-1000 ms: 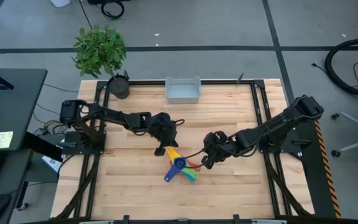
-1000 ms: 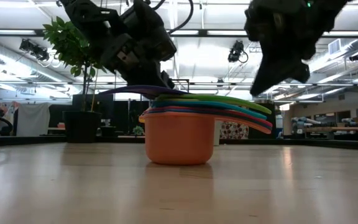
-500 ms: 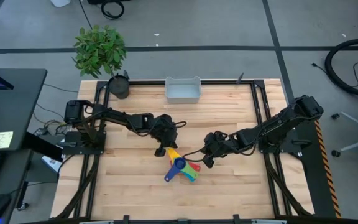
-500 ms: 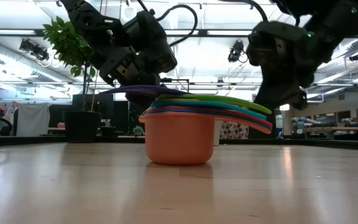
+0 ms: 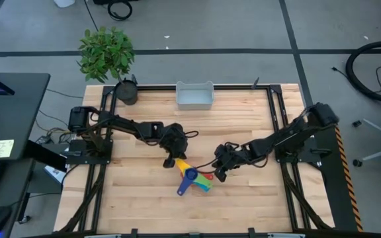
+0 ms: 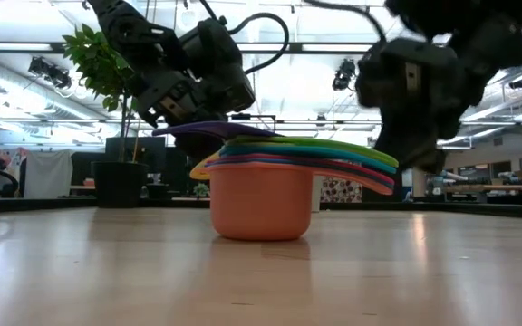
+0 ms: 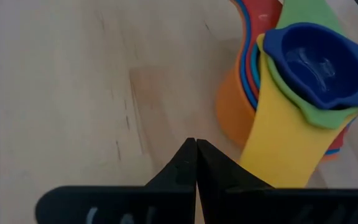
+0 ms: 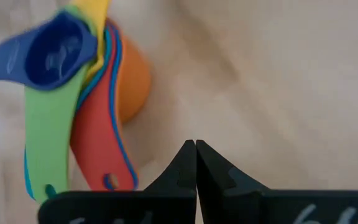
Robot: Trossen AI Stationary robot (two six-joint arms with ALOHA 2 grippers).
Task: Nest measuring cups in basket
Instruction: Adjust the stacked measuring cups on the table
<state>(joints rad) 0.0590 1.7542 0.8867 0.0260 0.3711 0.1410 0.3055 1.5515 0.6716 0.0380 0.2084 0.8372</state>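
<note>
Sitting nested on the bare wood near the middle of the table (image 5: 144,198), the measuring cups (image 5: 192,177) form one stack, the orange cup at the bottom and the small blue one on top, their flat handles fanned out to several sides. Compared with a second ago the stack has turned a little: the blue handle now points more toward the table's front edge, and in the low view the yellow handle pokes out on the left. The left gripper (image 5: 172,153), clenched on nothing, sits just beside the yellow handle, while the right gripper (image 5: 218,166), likewise clenched and empty, has slid closer to the red and green handles. The basket (image 5: 194,96) stands well apart at the far edge, holding nothing. So nesting looks done, but the move into the basket is not yet begun.
</note>
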